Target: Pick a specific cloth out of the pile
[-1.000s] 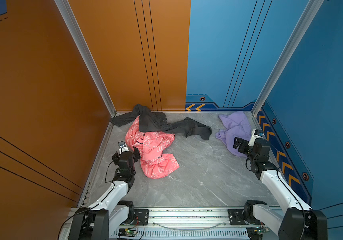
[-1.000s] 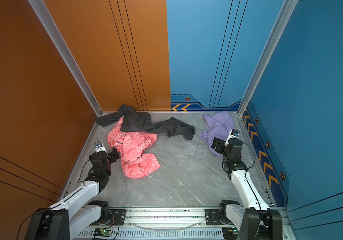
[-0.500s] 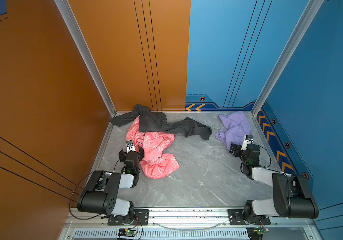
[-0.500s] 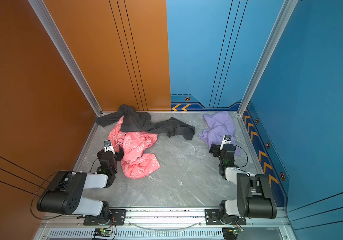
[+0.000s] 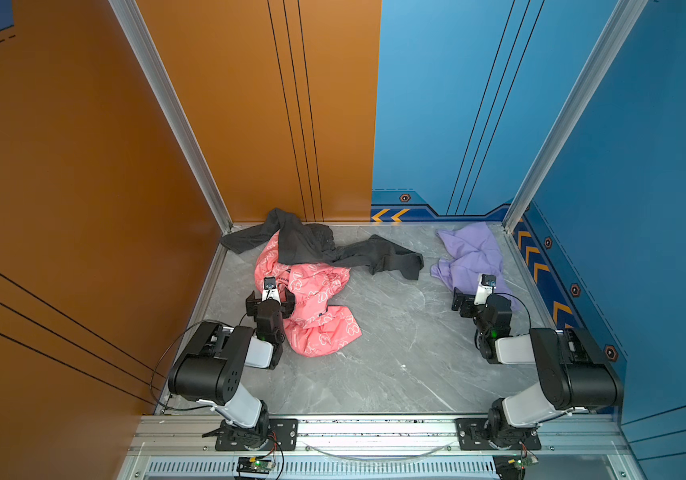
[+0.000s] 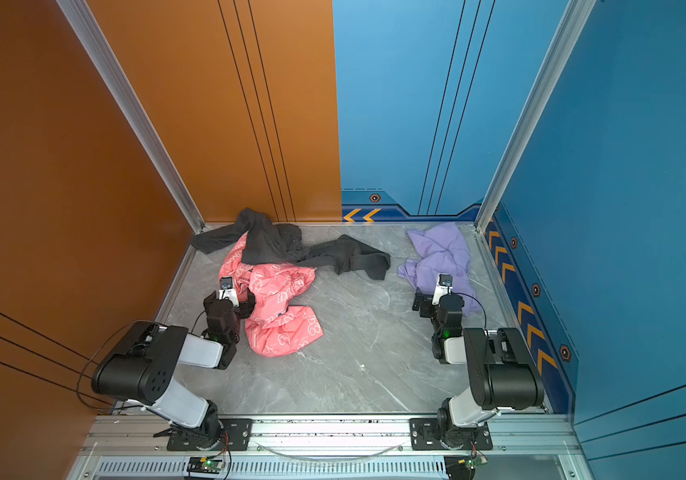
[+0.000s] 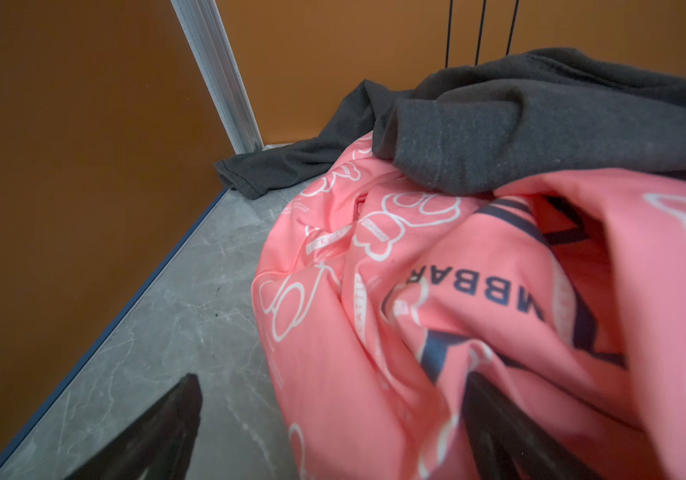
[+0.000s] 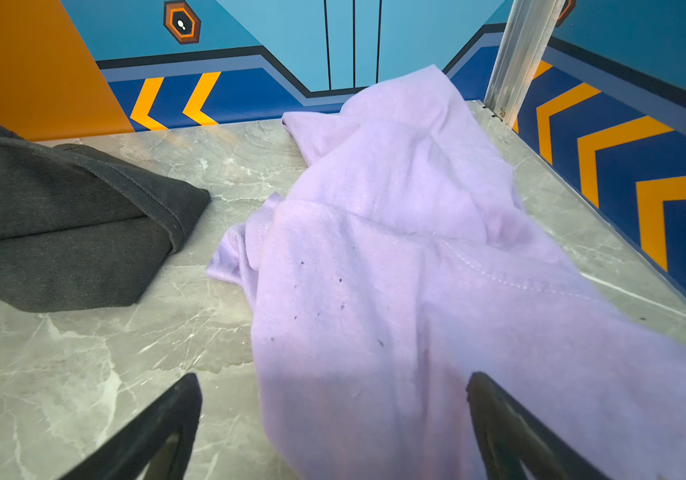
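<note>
Right end effector (image 5: 475,300) pulled back, spread wide | lavender cloth (image 5: 471,255) unmoved

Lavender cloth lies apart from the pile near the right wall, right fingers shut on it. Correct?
No: the right gripper has its fingers open over the cloth, not shut on it; the right wrist view shows this. The rest holds.

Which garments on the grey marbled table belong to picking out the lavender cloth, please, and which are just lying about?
Belongs: plain lavender soft fabric cloth, lying apart from the rest.
Lying about: coral-pink fabric cloth with white outline prints; dark grey fabric garment, partly draped over it.
</note>
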Available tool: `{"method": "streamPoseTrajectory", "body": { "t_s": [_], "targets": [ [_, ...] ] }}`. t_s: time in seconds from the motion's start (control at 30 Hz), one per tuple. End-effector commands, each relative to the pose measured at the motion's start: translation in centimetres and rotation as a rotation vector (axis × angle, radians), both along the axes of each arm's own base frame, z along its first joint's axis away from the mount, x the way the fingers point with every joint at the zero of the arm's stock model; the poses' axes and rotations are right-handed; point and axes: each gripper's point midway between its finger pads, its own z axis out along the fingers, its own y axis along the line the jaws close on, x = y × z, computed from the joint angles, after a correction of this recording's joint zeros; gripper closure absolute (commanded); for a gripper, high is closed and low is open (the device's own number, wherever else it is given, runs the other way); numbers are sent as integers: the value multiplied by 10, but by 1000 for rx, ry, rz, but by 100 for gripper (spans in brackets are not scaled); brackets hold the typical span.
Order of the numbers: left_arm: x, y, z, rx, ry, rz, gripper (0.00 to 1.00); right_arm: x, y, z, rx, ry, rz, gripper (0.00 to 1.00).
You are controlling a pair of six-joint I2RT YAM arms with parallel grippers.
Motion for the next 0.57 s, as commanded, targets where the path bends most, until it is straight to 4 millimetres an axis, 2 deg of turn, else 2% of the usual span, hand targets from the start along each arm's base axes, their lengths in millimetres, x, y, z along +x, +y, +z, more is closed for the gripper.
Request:
{"method": "streamPoseTrajectory", "body": {
  "t_s": [0.0, 0.53],
  "targets": [
    [4, -1, 3, 7, -2, 2, 2, 9, -6, 7, -17, -3, -40, 0],
    [7, 2, 0, -12, 23, -1, 2, 10, -7, 7, -29, -1, -54, 0]
  ]
}}
